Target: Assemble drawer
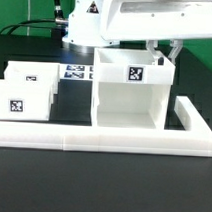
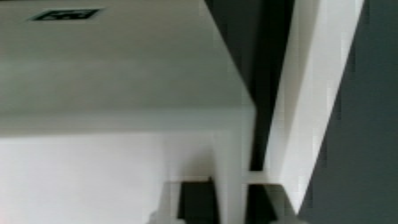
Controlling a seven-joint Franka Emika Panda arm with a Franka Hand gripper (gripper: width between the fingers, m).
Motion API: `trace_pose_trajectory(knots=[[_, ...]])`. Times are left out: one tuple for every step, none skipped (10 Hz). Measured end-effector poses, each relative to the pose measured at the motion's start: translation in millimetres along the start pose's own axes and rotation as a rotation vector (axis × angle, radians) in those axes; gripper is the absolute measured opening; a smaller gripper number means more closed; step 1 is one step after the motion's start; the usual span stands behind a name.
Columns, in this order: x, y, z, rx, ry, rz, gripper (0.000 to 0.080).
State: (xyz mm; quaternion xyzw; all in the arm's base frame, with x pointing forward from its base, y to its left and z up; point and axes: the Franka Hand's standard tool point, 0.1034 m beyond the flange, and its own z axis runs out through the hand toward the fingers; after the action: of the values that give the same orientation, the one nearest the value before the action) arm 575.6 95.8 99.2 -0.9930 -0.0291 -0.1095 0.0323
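The large white housing (image 1: 131,95) stands upright in the corner of the border rail, open side facing front, with a tag near its top. Two small trays (image 1: 27,96) (image 1: 37,74) sit at the exterior view's left. My gripper (image 1: 162,53) is at the housing's top edge on the exterior view's right. In the wrist view my gripper (image 2: 231,198) straddles a thin housing wall (image 2: 235,120). A dark finger (image 2: 196,203) lies against each face of the wall. The housing fills most of that view.
The long low white border rail (image 1: 92,141) runs along the front and up the exterior view's right side (image 1: 193,120). The marker board (image 1: 75,71) lies behind the trays. The arm's base (image 1: 86,23) stands at the back.
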Motion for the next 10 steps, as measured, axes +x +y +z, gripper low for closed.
trace_pose_trajectory(knots=[[0.3, -0.3, -0.3, 0.001, 0.001, 0.007, 0.0038], [0.5, -0.6, -0.5, 0.004, 0.001, 0.014, 0.0038], [0.5, -0.6, -0.5, 0.004, 0.001, 0.012, 0.0038], [1.0, -1.8, -1.0, 0.009, 0.002, 0.070, 0.0038], [0.9, -5.2, -1.7, 0.016, 0.008, 0.183, 0.0038], [-1.5, -13.2, -2.1, 0.019, 0.014, 0.338, 0.0038], [-0.6, -19.2, -1.3, 0.015, 0.018, 0.449, 0.0038], [1.5, -19.9, -0.5, 0.012, 0.034, 0.526, 0.0044], [4.8, -16.8, -0.8, 0.015, 0.051, 0.597, 0.0046], [6.2, -18.1, -2.8, 0.022, 0.055, 0.630, 0.0046]])
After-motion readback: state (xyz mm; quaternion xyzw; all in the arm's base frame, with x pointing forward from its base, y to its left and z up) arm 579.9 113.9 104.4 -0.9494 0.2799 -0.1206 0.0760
